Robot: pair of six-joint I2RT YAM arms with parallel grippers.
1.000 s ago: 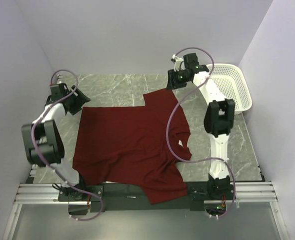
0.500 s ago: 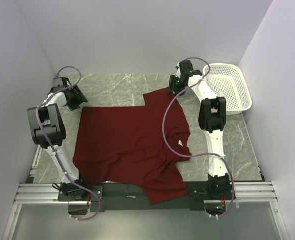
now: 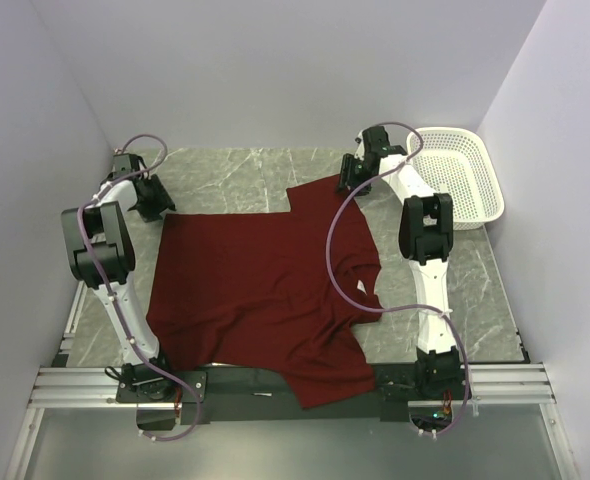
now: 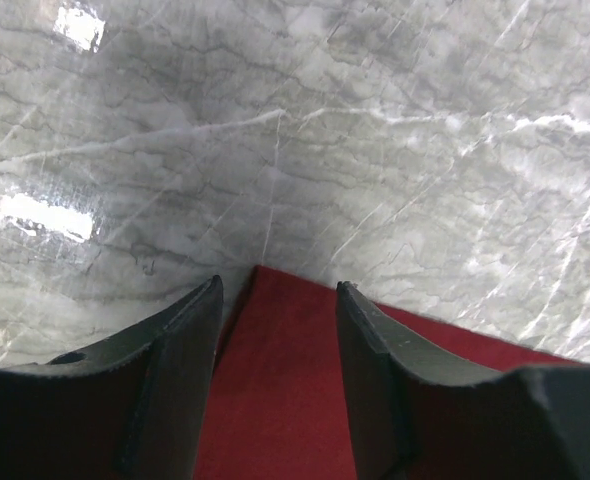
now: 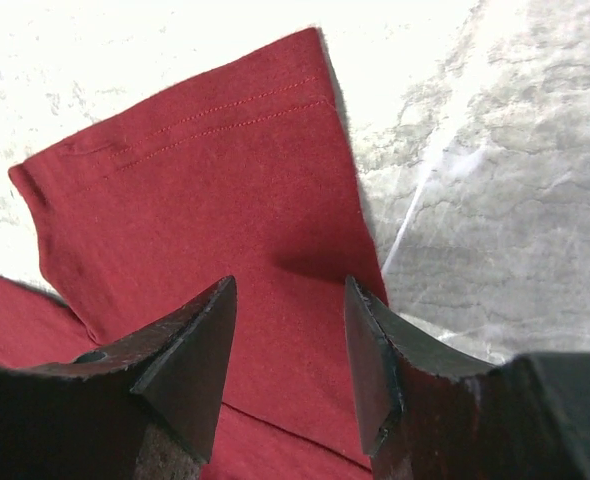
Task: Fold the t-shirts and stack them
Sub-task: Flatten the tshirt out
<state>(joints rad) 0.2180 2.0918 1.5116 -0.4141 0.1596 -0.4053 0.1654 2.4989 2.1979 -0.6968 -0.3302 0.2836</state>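
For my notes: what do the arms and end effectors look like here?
The left arm and right arm have white links, black joint housings and a loose mauve cable each. The left end effector and right end effector have two dark, tapering fingers.

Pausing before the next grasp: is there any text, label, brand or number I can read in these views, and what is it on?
No readable text in any view.
White neck label on the maroon t-shirt: too small to read.
White basket: no markings visible.
Marble table: veining only, no writing.
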